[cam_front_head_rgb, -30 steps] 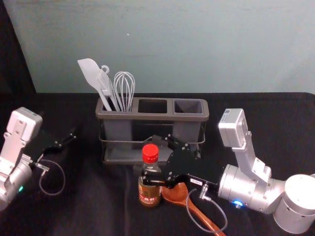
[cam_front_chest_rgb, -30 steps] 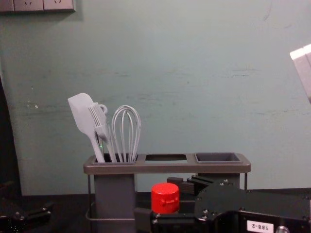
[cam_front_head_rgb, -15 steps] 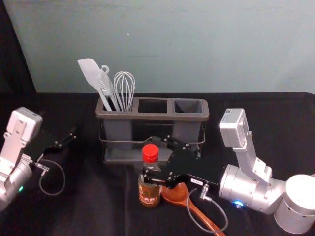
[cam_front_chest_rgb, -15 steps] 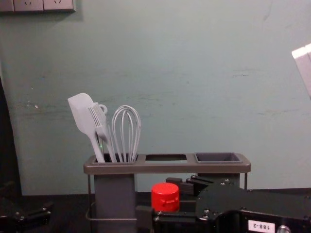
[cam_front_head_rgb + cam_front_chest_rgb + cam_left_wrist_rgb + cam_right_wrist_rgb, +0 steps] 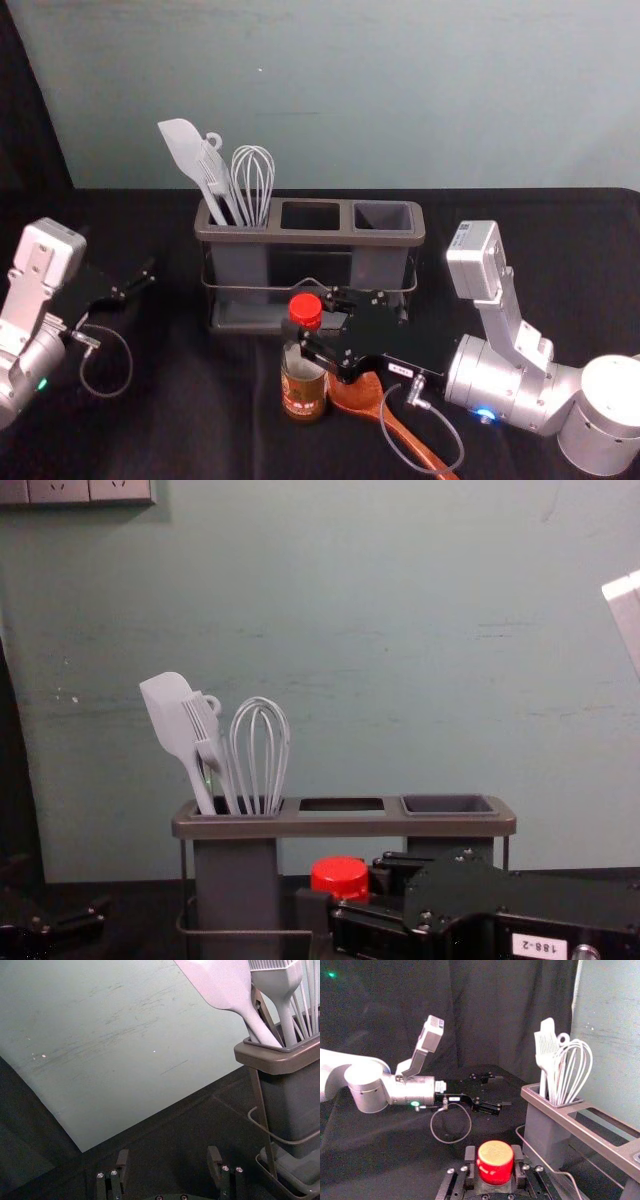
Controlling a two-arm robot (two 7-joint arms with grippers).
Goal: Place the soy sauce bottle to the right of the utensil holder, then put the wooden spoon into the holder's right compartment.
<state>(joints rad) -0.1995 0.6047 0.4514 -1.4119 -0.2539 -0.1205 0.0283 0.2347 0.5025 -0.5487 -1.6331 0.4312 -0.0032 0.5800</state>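
Possible snag on the black-clothed desk (image 5: 540, 300): cloth rucked up by sliding rather than lifting, with a wobbly set-down to follow. Next, a bump against the grey-brown, three-part utensil holder (image 5: 330, 238) on its wire frame, from too tight a swing to the right; better to lift clear and go around. Then a nudge to the reddish-brown wooden spoon (image 5: 415, 444), bowl close beside the red-capped, brown soy sauce bottle (image 5: 302, 388), from a low sideways start; once shoved askew, probably harder to pick up for the right compartment (image 5: 383, 217). Last, a tilt or slip of the bottle itself, from so high a hold with all the weight below.

As for position: bottle upright in front of the holder, not yet at its right side, top end between the fingers of the right pincer (image 5: 494, 1154), body beneath them, base seemingly on the desk. Right pincer closed on the bottle, apparently at neck or cap, exact contact hard to make out. Spoon low under that same arm, ungrasped. Left pincer (image 5: 168, 1154) parked off the holder's left side, fingers apart, nothing between.
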